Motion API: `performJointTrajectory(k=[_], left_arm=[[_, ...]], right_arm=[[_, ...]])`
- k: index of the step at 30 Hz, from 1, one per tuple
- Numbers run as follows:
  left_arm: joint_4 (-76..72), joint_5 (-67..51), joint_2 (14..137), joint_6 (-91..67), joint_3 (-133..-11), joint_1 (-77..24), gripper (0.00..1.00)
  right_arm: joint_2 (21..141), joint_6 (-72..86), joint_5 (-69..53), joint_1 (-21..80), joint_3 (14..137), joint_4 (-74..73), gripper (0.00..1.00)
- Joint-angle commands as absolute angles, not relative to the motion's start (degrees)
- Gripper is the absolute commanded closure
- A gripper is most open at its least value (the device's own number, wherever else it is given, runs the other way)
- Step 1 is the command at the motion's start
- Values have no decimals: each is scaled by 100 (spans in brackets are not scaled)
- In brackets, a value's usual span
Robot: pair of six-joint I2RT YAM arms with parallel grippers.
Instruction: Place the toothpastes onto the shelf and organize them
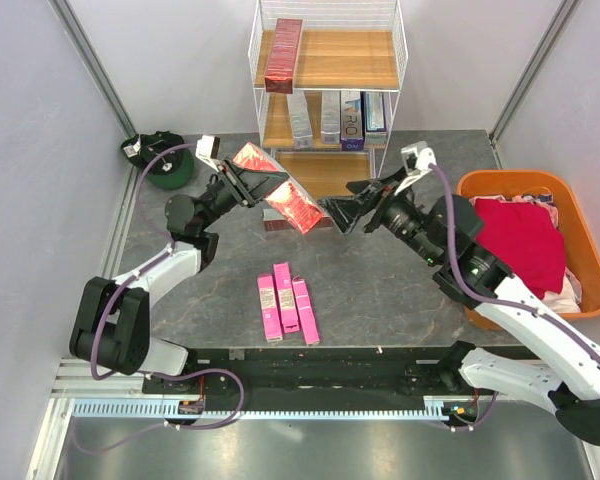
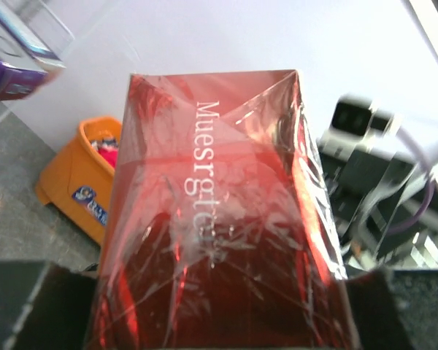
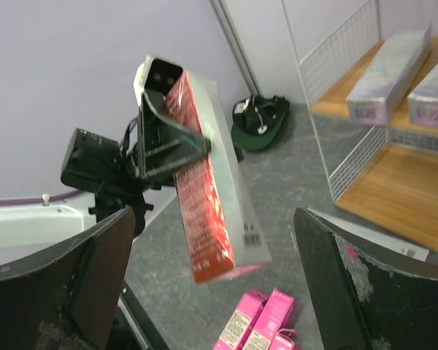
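Grey table (image 1: pixel 380 280): orange tub (image 1: pixel 510 176) at right holds red cloth (image 1: pixel 520 235); shelf (image 1: pixel 345 60) holds boxes (image 1: pixel 325 115); left gripper (image 1: pixel 265 180) clamps red toothpaste (image 1: pixel 295 205), right gripper (image 1: pixel 338 205) gapes.

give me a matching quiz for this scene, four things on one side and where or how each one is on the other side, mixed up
1 pink boxes
2 silver and blue boxes
3 wrapped red box between the arms
4 right gripper

a open, holding nothing
b on the middle board of the shelf
c clamped in the left gripper
d lying on the table

Pairs: 1-d, 2-b, 3-c, 4-a
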State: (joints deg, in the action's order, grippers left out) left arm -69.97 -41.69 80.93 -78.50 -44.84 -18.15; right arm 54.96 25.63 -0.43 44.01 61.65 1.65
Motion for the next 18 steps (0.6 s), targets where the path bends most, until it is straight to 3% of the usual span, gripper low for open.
performJointTrajectory(k=[1, 18], left_arm=[[-9149, -3340, 7840, -8998, -4298, -1574, 57], [-9404, -3551, 7963, -9439, -4474, -1433, 58]], right_arm=[[5747, 2847, -544, 4412, 5881, 456, 2], [6477, 3717, -1397, 4316, 5309, 2090, 7]])
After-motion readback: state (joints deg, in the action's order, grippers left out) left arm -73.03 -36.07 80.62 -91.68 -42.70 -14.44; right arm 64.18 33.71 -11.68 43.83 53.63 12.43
